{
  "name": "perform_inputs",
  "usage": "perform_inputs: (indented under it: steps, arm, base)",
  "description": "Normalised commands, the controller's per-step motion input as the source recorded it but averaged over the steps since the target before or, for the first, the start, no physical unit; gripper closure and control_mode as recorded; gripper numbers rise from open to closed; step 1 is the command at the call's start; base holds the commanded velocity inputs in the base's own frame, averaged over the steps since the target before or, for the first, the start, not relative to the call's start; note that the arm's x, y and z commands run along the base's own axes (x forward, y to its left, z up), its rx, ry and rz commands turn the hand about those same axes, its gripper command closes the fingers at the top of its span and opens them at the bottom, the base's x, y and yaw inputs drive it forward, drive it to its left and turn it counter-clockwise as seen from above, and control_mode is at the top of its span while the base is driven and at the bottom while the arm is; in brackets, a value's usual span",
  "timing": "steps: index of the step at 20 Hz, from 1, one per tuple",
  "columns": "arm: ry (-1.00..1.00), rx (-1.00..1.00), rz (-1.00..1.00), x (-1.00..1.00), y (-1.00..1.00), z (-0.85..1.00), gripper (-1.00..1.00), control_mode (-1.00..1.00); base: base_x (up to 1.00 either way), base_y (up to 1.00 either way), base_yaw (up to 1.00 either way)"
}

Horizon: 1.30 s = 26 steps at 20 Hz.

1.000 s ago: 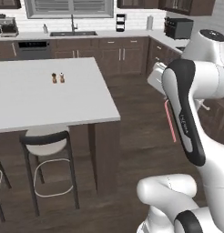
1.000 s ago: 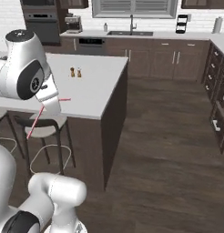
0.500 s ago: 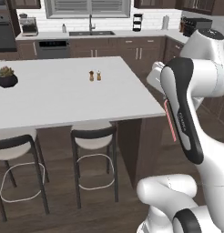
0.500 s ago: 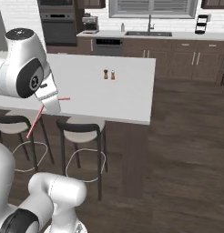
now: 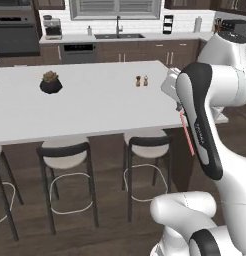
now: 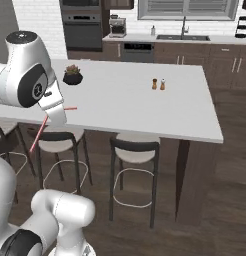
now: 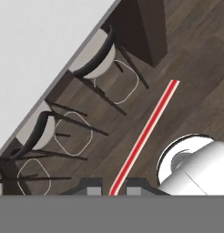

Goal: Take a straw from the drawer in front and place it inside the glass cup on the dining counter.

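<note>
Now: gripper (image 7: 111,189) closed on red-pink straw (image 7: 145,134) at one end; rest hangs free over floor, beside white dining counter (image 5: 100,107). Glass cup not located. Risks: long free end may swing w/ base motion, clip counter edge or bar stool (image 5: 147,142), slip in pinch.

A potted plant (image 5: 50,82), two shakers (image 5: 141,81), and stools (image 5: 65,153).

Glossy white rounded arm segments with dark grey joints.

The dining counter (image 5: 95,105) top lies broadly open; only a small plant (image 5: 50,83) and two shakers (image 5: 141,81) interrupt it.
</note>
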Motion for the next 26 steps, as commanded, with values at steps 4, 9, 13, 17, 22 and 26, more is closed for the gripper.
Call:
perform_inputs:
  steps: [4,9,13,17,22,26]
  arm:
    - [0.0,0.0,0.0,0.0,0.0,0.0,1.0,1.0]
    - [0.0,0.0,0.0,0.0,0.0,0.0,1.0,1.0]
    - [0.0,0.0,0.0,0.0,0.0,0.0,1.0,1.0]
    - [0.0,0.0,0.0,0.0,0.0,0.0,1.0,1.0]
    - [0.0,0.0,0.0,0.0,0.0,0.0,1.0,1.0]
    - [0.0,0.0,0.0,0.0,0.0,0.0,1.0,1.0]
  base:
    - [0.0,1.0,0.0]
    - [0.12,1.0,0.0]
    - [0.21,1.0,0.0]
    - [0.31,1.0,0.0]
    - [0.52,0.99,0.0]
    - [0.7,0.81,0.0]
